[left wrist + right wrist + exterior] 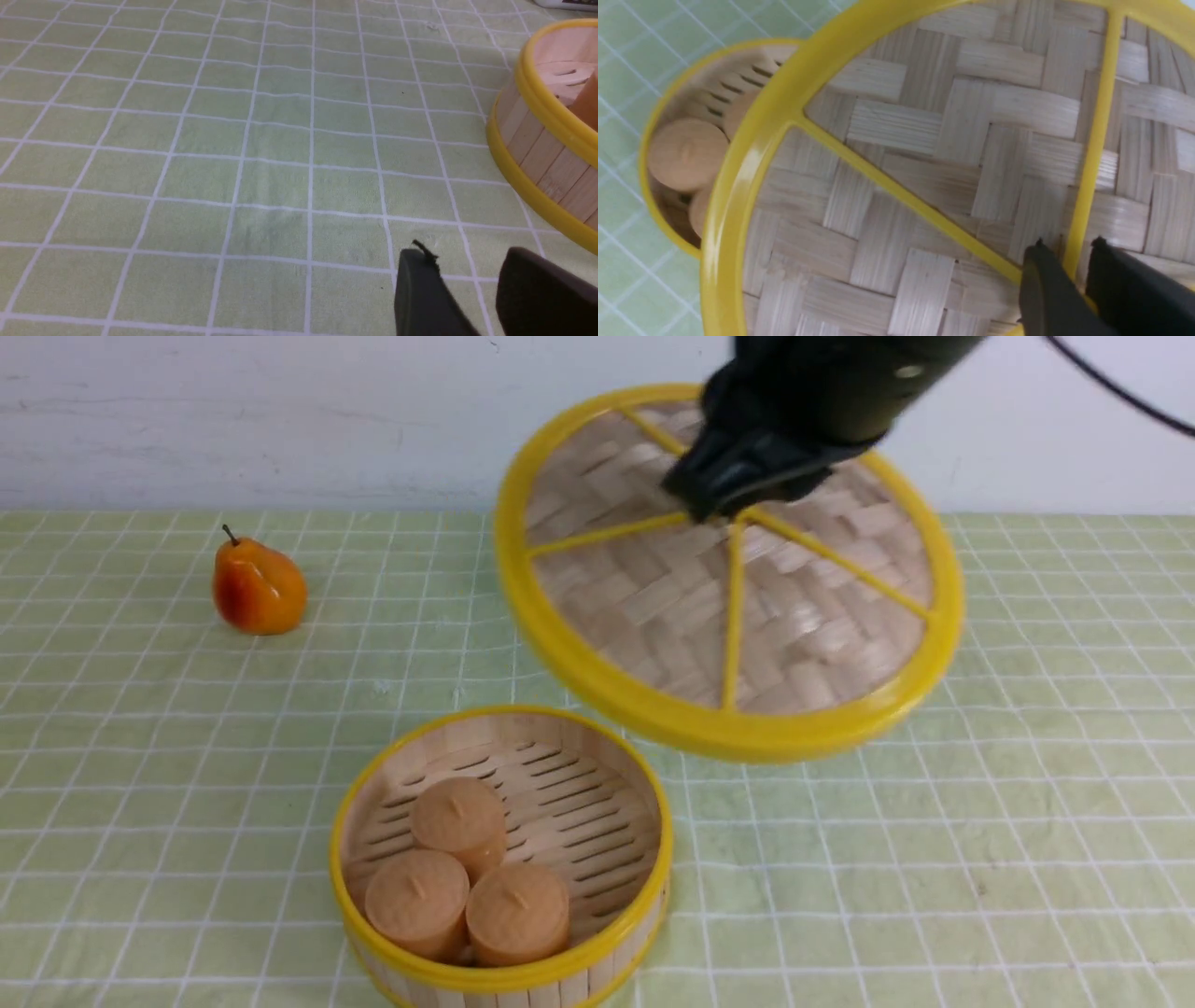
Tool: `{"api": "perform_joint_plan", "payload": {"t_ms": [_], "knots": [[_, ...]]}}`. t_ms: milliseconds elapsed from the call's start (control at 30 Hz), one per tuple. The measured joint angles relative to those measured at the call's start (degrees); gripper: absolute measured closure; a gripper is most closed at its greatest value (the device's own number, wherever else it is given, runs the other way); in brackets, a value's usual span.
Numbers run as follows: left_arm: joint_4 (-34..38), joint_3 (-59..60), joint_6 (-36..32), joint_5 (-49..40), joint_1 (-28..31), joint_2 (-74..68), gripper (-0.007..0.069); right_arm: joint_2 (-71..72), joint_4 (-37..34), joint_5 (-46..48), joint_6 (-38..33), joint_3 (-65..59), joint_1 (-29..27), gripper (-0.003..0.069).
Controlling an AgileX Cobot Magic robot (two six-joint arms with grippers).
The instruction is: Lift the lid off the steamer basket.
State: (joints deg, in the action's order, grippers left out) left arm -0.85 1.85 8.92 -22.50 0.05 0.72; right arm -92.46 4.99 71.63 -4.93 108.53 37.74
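The lid point(728, 616), woven pale bamboo with a yellow rim and spokes, hangs tilted in the air, up and to the right of the steamer basket point(644, 803). My right gripper point(719, 509) is shut on the lid's centre knob; in the right wrist view point(1069, 247) its fingers straddle the yellow hub of the lid point(896, 186). The basket stands uncovered near the front, with three tan buns point(467, 877) inside. It also shows in the right wrist view point(658, 126) and the left wrist view point(537, 154). My left gripper point(460, 259) is open and empty above the cloth beside the basket.
An orange-red pear point(259, 586) lies on the green checked tablecloth point(168, 756) at the back left. A white wall runs behind the table.
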Motion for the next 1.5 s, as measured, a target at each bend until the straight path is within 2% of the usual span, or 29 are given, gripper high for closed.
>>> {"api": "perform_joint_plan", "payload": {"t_ms": [100,167,200,233,300,500,700,800,1033,1167,1233,1333,1433,1467,1500], "knots": [[0.00,0.00,0.00,0.00,0.00,0.00,0.0386,5.65,0.32,-0.21,1.37,-10.82,-5.35,0.0581],[0.00,0.00,0.00,0.00,0.00,0.00,0.0386,8.65,0.32,-3.48,3.08,-20.03,-8.92,0.0581],[0.00,0.00,0.00,0.00,0.00,0.00,0.0386,8.84,0.32,-3.94,3.25,-20.03,-9.27,0.0581],[0.00,0.00,0.00,0.00,0.00,0.00,0.0386,9.87,0.39,-7.88,4.93,-27.05,-12.18,0.0581],[0.00,0.00,0.00,0.00,0.00,0.00,0.0386,9.95,0.39,-14.52,7.07,-33.21,-14.66,0.0581],[0.00,0.00,0.00,0.00,0.00,0.00,0.0386,5.38,-0.09,-33.54,11.66,-46.24,-16.56,0.0581],[0.00,0.00,0.00,0.00,0.00,0.00,0.0386,-1.22,-0.21,-40.26,13.08,-47.89,-16.57,0.0578],[0.00,0.00,0.00,0.00,0.00,0.00,0.0386,-4.45,-0.09,-42.05,13.47,-47.89,-16.57,0.0540],[0.00,0.00,0.00,0.00,0.00,0.00,0.0386,-1.68,-0.09,-39.74,13.47,-45.51,-16.57,0.0295],[0.00,0.00,0.00,0.00,0.00,0.00,0.0386,7.26,-0.09,-37.44,13.09,-43.83,-16.57,0.0252],[0.00,0.00,0.00,0.00,0.00,0.00,0.0386,14.20,-0.09,-36.32,12.53,-43.83,-16.57,0.0260],[0.00,0.00,0.00,0.00,0.00,0.00,0.0386,22.59,-0.09,-34.25,11.51,-44.43,-16.57,0.0317],[0.00,0.00,0.00,0.00,0.00,0.00,0.0386,32.12,-0.09,-33.02,11.13,-48.06,-16.57,0.0431],[0.00,0.00,0.00,0.00,0.00,0.00,0.0386,36.55,-0.09,-32.49,10.93,-50.21,-16.57,0.0501],[0.00,0.00,0.00,0.00,0.00,0.00,0.0386,37.76,-0.09,-32.43,10.90,-50.97,-16.57,0.0522]]}}
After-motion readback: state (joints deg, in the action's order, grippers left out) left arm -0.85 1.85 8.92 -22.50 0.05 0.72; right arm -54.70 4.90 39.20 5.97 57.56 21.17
